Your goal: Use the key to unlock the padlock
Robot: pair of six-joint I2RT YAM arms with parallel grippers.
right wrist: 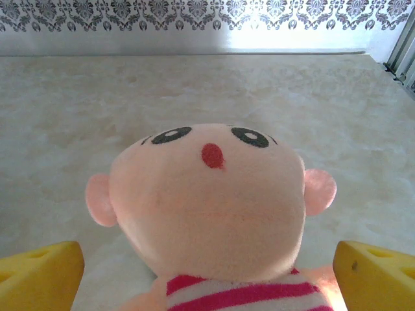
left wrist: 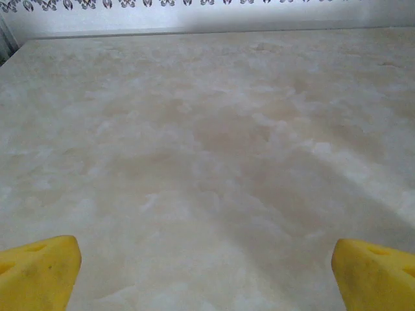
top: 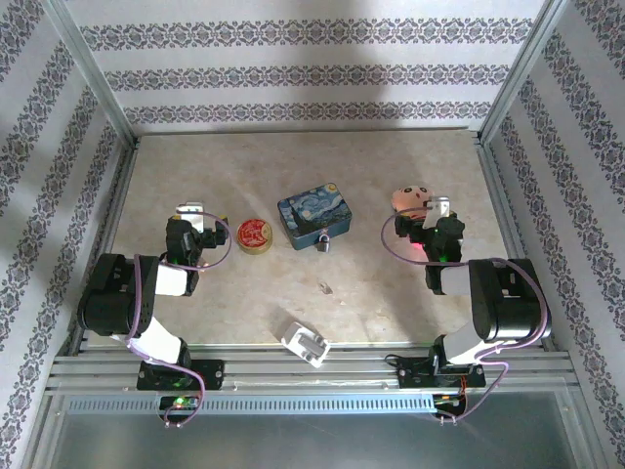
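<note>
my left gripper (top: 191,211) and right gripper (top: 437,208) both gape empty either side of the blue tin (top: 311,215), the padlock (top: 323,241) at its near edge, the key (top: 324,287) lying nearer me.

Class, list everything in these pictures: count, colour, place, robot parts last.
tin: one, blue, table centre
padlock: one, dark with silvery shackle, at the tin's near edge
key: one, grey, nearer than the padlock
disc: one, red and gold, left of the tin
open box: one, white, near edge
doll: one, pink, right of the tin
left hand: one, yellow, open, beside the disc
right hand: one, yellow, open, at the doll
</note>
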